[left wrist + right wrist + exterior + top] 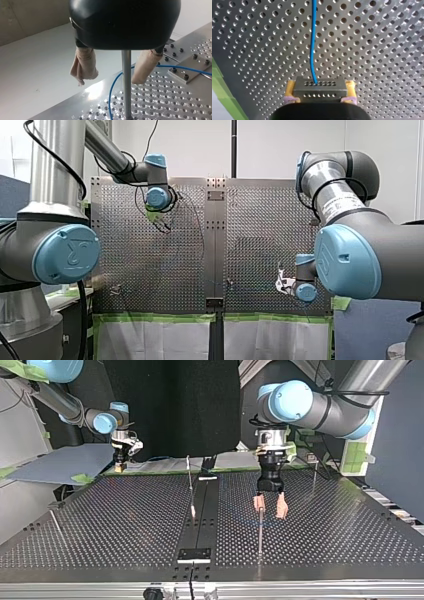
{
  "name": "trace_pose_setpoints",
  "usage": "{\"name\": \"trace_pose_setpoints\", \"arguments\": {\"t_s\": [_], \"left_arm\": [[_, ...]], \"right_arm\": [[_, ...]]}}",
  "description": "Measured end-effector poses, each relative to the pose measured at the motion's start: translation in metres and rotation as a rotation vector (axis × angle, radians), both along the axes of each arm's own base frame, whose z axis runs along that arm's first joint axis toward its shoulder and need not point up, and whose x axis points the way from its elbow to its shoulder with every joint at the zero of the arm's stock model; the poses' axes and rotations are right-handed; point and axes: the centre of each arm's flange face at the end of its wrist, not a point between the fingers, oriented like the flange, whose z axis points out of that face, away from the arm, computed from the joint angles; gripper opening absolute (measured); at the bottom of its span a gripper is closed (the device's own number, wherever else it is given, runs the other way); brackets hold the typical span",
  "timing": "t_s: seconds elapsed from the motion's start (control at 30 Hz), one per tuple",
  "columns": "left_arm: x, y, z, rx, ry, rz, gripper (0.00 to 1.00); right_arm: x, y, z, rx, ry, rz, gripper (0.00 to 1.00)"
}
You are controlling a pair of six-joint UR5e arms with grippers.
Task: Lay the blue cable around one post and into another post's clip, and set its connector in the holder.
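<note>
Though thin, blue cable w/ grey multi-hole connector betw. R fingers

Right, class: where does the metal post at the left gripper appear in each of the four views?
Front view: too small to make out; it would be by my left gripper.
Top view: the post stands right of centre, its top between the beige pads.
Left wrist view: the post stands upright between the same pads.
Right wrist view: not in it.
Shared landmark: my left gripper's beige pads.
</note>
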Motion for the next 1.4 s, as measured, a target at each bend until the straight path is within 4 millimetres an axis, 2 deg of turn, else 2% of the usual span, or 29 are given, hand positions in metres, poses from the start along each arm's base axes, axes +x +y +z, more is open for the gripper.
{"name": "trace_pose_setpoints", "arguments": {"t_s": [0.27, 0.53, 0.8, 1.13, 1.27, 1.4], "left_arm": [[0.005, 0.013, -0.012, -0.056, 0.053, 0.038, 1.0], [0.02, 0.008, -0.036, -0.107, 0.077, -0.007, 1.0], [0.031, 0.004, -0.027, -0.165, 0.036, -0.071, 1.0], [0.044, 0.018, -0.021, -0.244, 0.021, -0.045, 1.0], [0.051, 0.016, -0.024, -0.268, 0.038, -0.047, 1.0], [0.061, 0.015, -0.036, -0.273, 0.053, -0.041, 1.0]], "right_arm": [[0.0, 0.001, -0.001, 0.011, 0.005, 0.001, 0.02], [0.0, 0.0, -0.001, 0.013, 0.002, 0.0, 0.02], [0.0, 0.0, -0.001, 0.015, 0.001, 0.0, 0.02], [0.0, 0.001, -0.001, 0.024, -0.001, -0.001, 0.02], [0.0, 0.001, -0.001, 0.026, -0.004, -0.001, 0.02], [0.0, 0.001, -0.002, 0.028, -0.007, -0.001, 0.02]]}}
